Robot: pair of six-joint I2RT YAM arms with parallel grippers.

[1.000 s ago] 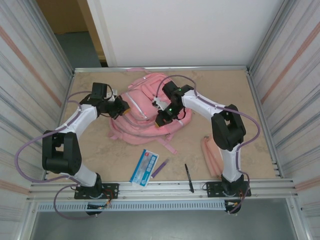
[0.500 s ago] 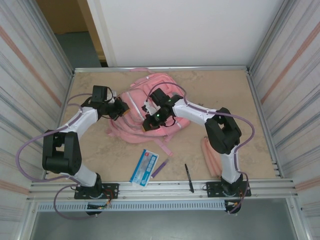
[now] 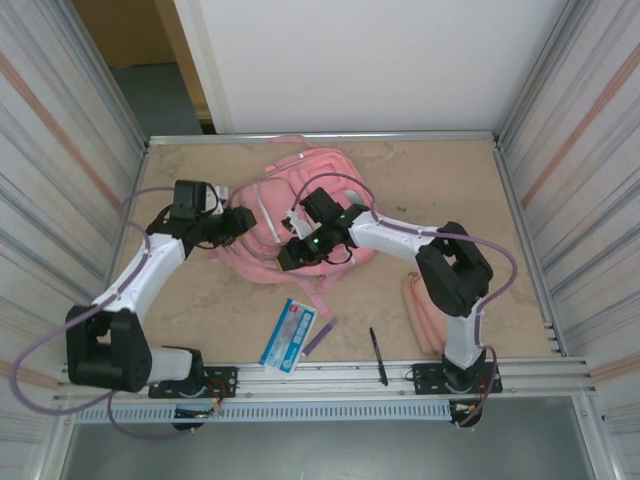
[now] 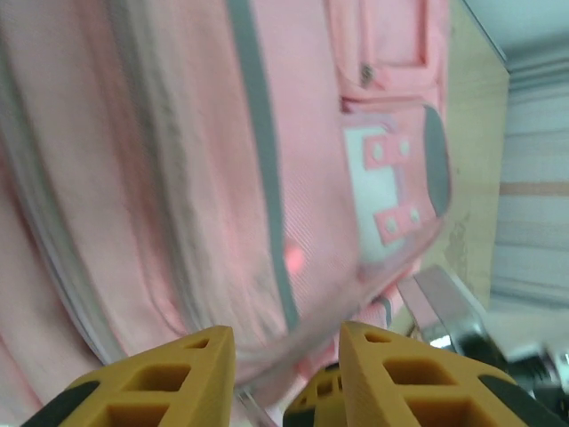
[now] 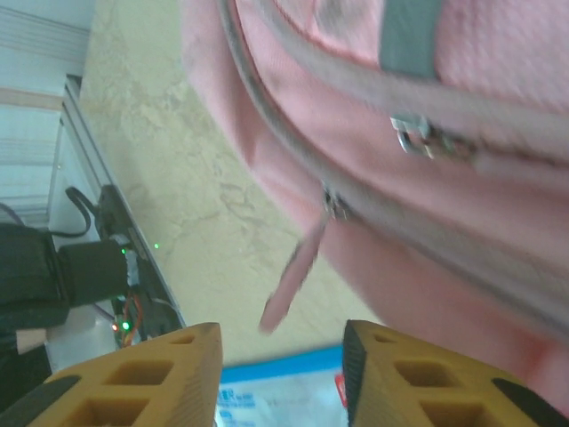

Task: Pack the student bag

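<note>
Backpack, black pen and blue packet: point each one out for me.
backpack [image 3: 320,163], top view, far-end fabric
black pen [image 3: 377,355], top view, middle of barrel
blue packet [image 3: 289,335], top view, centre of its face

Print on the blue-white packet [image 3: 288,336] — seemingly lettering — too small to read.

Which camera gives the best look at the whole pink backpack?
The top external view: the student bag shows almost whole there, in outline. The left wrist view gives a blurred close-up of its front with the white patch; the right wrist view gives its zipped edge and a dangling zip pull.
</note>
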